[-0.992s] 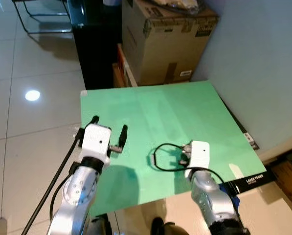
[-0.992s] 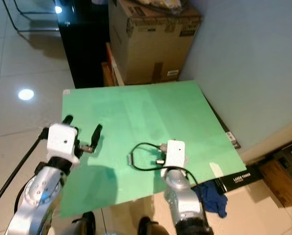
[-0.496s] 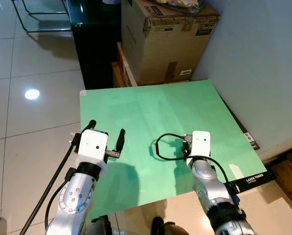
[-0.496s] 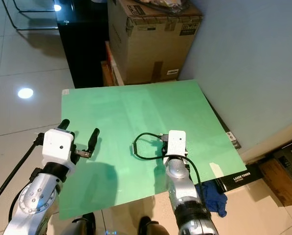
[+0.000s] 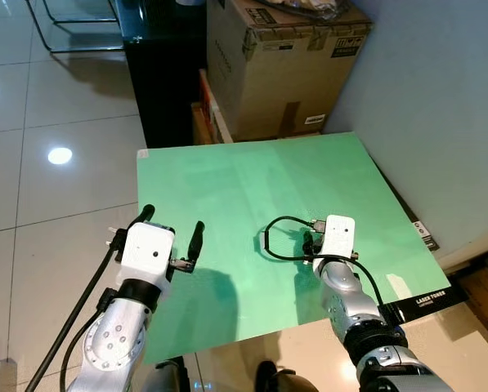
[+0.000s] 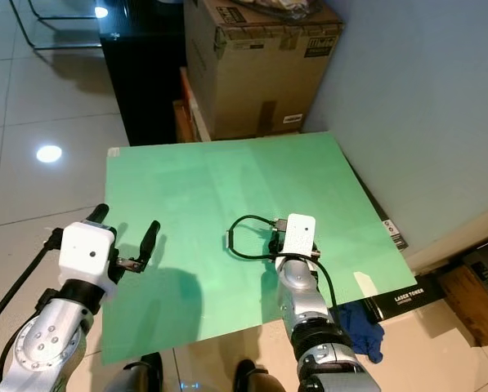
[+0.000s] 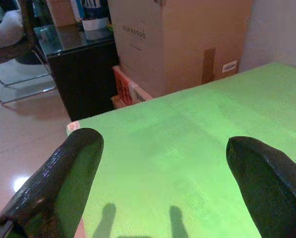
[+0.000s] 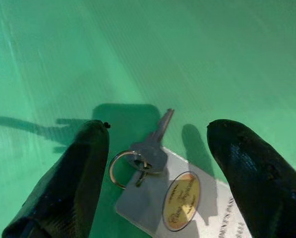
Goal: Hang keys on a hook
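The keys (image 8: 150,153) lie flat on the green mat (image 5: 252,180): a silver key on a ring with a pale tag bearing a gold oval label. My right gripper (image 8: 158,130) hovers just over them, open, one black finger (image 8: 68,188) on either side of the key, neither touching it. In the eye views the right gripper (image 5: 313,242) is near the mat's front right, its white wrist camera covering the keys. My left gripper (image 5: 172,230) stands open above the mat's front left edge, holding nothing.
A black cable loop (image 5: 280,237) curls above the mat left of the right wrist. A large cardboard box (image 5: 284,65) and a black cabinet (image 5: 162,65) stand behind the mat. The wall runs along the right. A blue cloth (image 6: 358,322) lies beside the mat's front corner.
My right gripper has moved forward over the mat and is still moving. The left gripper has drifted slightly back toward me. The camera has shifted a little.
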Controlling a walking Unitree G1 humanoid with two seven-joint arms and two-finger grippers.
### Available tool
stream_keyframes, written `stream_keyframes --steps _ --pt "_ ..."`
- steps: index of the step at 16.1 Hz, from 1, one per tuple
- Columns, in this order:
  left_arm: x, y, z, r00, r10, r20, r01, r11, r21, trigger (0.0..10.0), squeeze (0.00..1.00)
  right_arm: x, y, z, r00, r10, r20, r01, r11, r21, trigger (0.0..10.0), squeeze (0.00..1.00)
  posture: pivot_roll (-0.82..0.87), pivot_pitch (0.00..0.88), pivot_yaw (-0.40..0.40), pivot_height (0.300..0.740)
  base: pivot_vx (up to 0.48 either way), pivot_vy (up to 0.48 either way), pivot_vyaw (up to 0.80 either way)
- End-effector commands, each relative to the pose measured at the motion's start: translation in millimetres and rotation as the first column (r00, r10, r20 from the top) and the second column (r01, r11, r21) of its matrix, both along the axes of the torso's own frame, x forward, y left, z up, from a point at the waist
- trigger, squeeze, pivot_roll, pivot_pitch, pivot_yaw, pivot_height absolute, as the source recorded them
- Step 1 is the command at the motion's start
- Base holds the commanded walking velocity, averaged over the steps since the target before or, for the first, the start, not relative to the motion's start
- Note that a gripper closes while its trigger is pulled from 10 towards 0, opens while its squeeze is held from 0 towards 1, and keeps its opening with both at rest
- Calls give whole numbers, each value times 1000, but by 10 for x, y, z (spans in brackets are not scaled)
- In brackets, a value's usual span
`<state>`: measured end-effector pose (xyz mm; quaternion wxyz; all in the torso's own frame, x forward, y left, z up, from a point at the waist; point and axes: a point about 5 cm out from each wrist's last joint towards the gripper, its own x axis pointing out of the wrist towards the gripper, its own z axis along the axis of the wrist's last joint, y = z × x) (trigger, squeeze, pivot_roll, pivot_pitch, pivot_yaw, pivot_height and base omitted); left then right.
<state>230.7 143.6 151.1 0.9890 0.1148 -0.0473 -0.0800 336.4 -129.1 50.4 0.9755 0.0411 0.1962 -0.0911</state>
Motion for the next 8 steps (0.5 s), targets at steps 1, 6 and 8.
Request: stream_keyframes --steps 1,6,8 --pt "-30 -17 2 1000 -9 -11 9 1000 -3 10000 0 -24 20 -46 1000 -2 -24 2 999 32 10000 0 121 310 -108 740 0 0 0" --pt "-41 -33 0 1000 -14 -19 14 1000 -10 10000 0 -60 219 -120 995 18 -96 -3 988 154 10000 0 117 317 -108 740 0 0 0" --pt "-54 -27 3 1000 -17 -22 17 1000 -9 10000 0 -76 231 -149 992 7 -128 16 983 181 10000 0 115 321 -107 740 0 0 0"
